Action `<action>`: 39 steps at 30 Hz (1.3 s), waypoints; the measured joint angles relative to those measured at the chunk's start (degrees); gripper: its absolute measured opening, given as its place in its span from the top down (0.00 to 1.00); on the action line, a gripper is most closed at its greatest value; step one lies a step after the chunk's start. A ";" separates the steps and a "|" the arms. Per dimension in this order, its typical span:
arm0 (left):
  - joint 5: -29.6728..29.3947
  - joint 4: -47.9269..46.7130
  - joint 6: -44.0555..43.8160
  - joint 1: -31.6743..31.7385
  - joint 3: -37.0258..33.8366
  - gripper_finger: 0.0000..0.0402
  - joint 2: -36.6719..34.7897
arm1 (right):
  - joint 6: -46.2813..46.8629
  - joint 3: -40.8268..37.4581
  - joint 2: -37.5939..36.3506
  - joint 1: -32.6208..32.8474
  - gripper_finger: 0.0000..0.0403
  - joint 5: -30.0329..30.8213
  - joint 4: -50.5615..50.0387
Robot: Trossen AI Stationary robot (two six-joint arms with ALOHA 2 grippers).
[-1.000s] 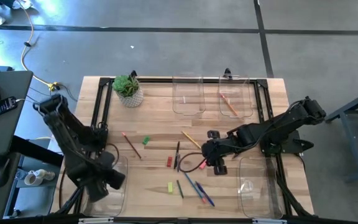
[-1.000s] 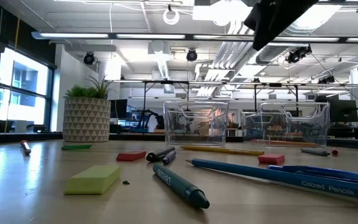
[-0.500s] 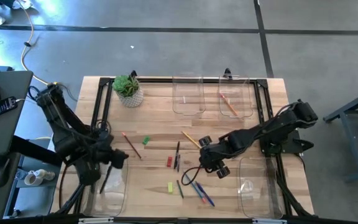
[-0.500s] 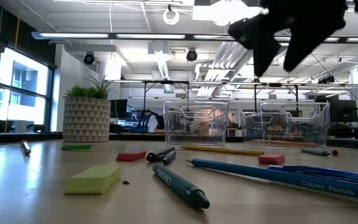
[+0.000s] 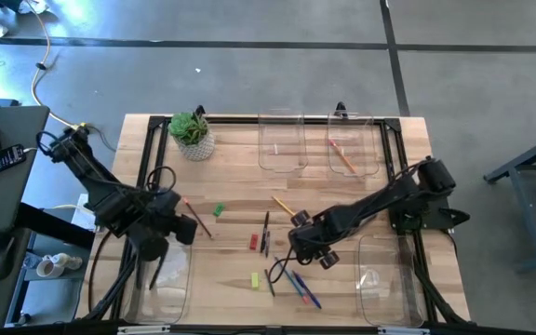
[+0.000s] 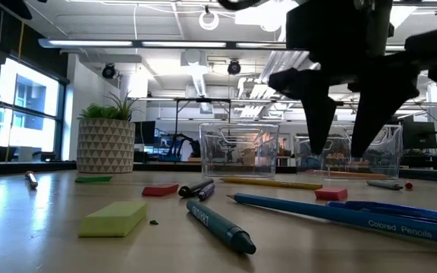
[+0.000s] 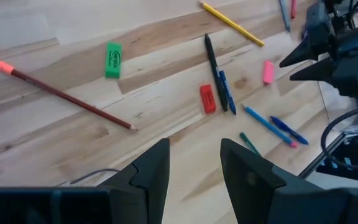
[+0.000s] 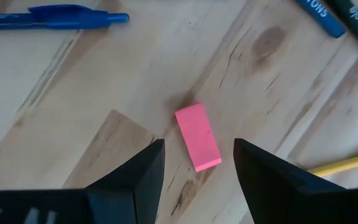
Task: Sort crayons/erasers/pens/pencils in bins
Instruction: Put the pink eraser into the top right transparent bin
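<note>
Right end effector [image 8: 194,168] hanging open, straddling pink eraser [image 8: 197,137] lying on tabletop [image 8: 73,81]; eraser's long axis running roughly across finger line. Left end effector [image 7: 194,165] waiting open, well apart.

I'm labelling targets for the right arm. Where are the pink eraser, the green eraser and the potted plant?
pink eraser [image 8: 198,137], right wrist view, middle of its top face.
green eraser [image 7: 113,59], left wrist view, centre of the block.
potted plant [image 5: 192,127], high view, on the leaves.
</note>
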 joint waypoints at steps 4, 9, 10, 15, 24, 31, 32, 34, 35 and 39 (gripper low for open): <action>-0.02 0.02 1.61 0.99 0.00 0.67 0.00 | -0.04 0.00 1.57 -0.09 0.55 0.38 0.97; -0.02 0.00 2.04 1.72 -0.02 0.67 0.02 | -1.23 0.00 3.78 -0.55 0.55 0.33 1.21; -0.02 0.00 2.06 1.70 -0.02 0.67 0.02 | -1.37 0.00 4.13 -0.73 0.55 0.31 1.19; -0.02 -0.02 2.15 1.69 -0.02 0.67 0.02 | -1.35 0.00 5.22 -1.90 0.55 0.09 1.42; -0.02 -0.04 3.39 1.69 -0.02 0.67 0.04 | -1.35 0.23 6.78 -3.37 0.55 -3.10 1.61; -0.02 -0.09 4.46 1.69 -0.02 0.67 0.04 | 1.06 0.26 7.53 -3.34 0.61 -2.54 1.18; -0.02 -0.09 4.64 1.69 -0.02 0.67 0.04 | 1.96 0.26 7.55 -3.33 0.63 -2.28 0.96; -0.02 -0.09 4.68 1.69 -0.02 0.67 0.04 | 3.68 0.24 7.58 -3.26 0.68 -1.79 0.49; -0.02 -0.12 4.70 1.69 -0.02 0.67 0.04 | 4.51 0.22 7.60 -3.26 0.70 -1.62 0.31; -0.05 -0.18 4.81 1.69 -0.02 0.67 0.04 | 7.44 0.20 7.66 -3.26 0.78 -1.14 0.25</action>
